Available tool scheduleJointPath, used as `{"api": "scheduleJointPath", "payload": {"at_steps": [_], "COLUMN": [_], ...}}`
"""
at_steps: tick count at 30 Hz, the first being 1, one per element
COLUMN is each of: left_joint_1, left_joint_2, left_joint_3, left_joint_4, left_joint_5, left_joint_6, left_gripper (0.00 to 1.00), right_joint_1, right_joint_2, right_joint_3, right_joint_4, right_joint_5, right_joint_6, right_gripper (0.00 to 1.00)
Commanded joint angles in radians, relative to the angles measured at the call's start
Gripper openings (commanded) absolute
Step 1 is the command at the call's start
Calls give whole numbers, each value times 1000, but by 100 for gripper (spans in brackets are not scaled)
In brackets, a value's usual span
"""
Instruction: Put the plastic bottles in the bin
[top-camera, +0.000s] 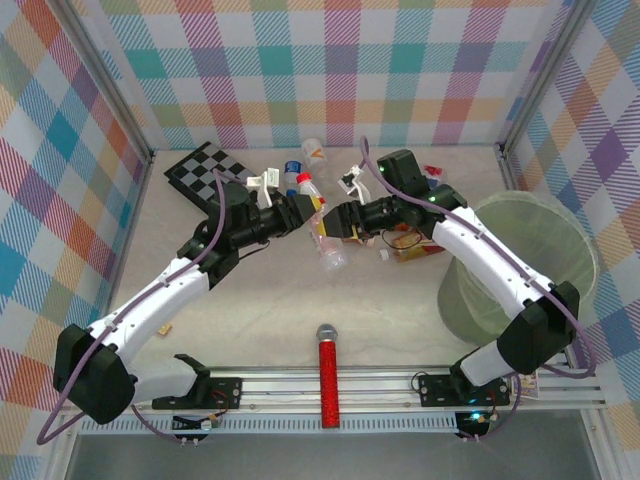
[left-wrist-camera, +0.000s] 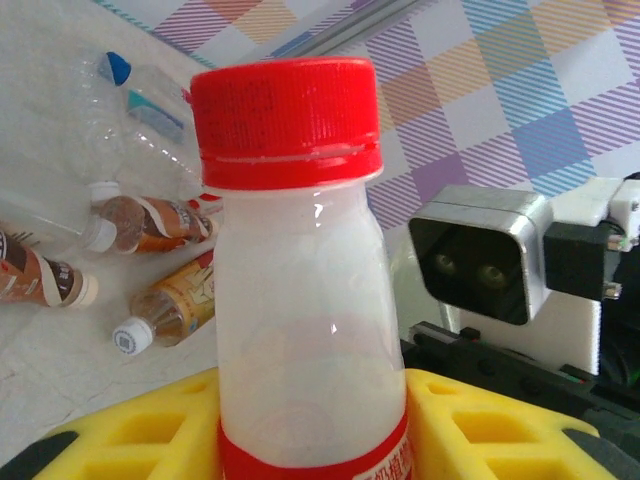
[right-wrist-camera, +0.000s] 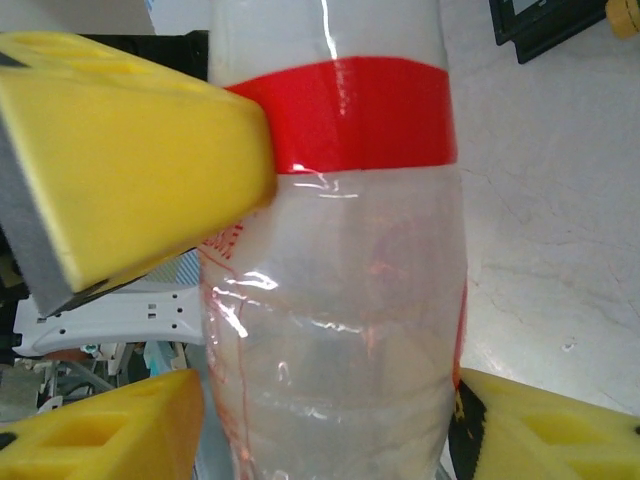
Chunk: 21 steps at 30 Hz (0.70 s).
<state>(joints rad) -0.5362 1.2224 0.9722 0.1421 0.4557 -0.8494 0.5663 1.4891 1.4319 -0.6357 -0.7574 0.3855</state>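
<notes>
The clear plastic bottle with red cap and red label band (left-wrist-camera: 300, 300) is held above mid-table, well apart from the large translucent pale-green bin (top-camera: 462, 300). I judge this a handover: my left gripper (left-wrist-camera: 310, 425) holds it and my right gripper (right-wrist-camera: 325, 430) is closing on it. Next, the left must release. Both arms reach inward, wrists facing each other.
</notes>
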Motion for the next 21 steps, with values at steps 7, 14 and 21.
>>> {"api": "scheduleJointPath", "payload": {"at_steps": [7, 14, 21], "left_joint_1": [-7, -4, 30], "left_joint_2": [7, -21, -95], "left_joint_3": [31, 24, 33], "left_joint_4": [73, 44, -179], "left_joint_5": [12, -22, -163], "left_joint_6": [-16, 10, 102], "left_gripper": [43, 92, 100], "right_joint_1": [5, -4, -52], "right_joint_2": [20, 18, -11], "right_joint_3": [26, 69, 225], "right_joint_4": [12, -35, -276], "right_joint_5": [-21, 34, 264], "right_joint_6": [-4, -15, -78], "right_gripper": [47, 43, 39]}}
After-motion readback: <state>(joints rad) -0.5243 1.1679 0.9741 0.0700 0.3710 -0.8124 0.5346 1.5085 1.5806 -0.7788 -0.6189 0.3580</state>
